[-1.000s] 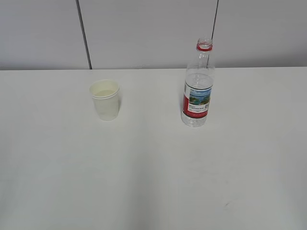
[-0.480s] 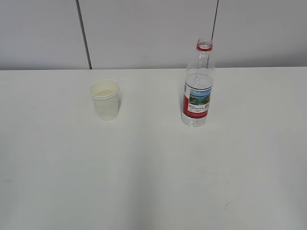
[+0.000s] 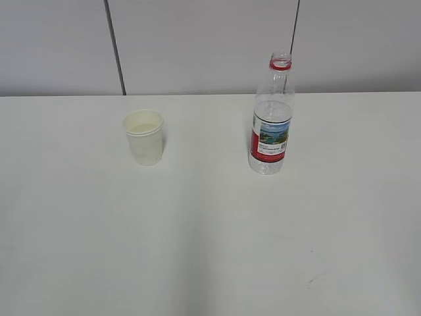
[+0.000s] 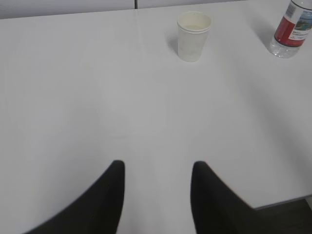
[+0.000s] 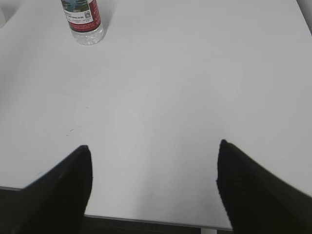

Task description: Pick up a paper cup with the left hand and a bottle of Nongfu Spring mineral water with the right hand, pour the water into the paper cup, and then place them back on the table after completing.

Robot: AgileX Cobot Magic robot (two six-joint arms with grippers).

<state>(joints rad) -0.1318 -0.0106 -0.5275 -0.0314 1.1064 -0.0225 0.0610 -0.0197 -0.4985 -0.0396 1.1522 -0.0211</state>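
A white paper cup (image 3: 144,137) stands upright on the white table (image 3: 210,237), left of centre; the left wrist view has the cup (image 4: 193,36) far ahead. To its right stands a clear uncapped bottle (image 3: 271,125) with a red label and red neck ring, its lower part also showing in both wrist views (image 4: 293,30) (image 5: 83,18). My left gripper (image 4: 157,165) hangs open over bare table near the front edge, nothing between its black fingers. Well short of the bottle, my right gripper (image 5: 153,146) is wide open and empty above the table's front edge. Neither arm appears in the exterior view.
A grey panelled wall (image 3: 210,46) rises behind the table. The table's front edge (image 5: 146,222) runs just under my right gripper, with dark floor below. A faint scuff mark (image 3: 314,282) lies on the tabletop at the front right.
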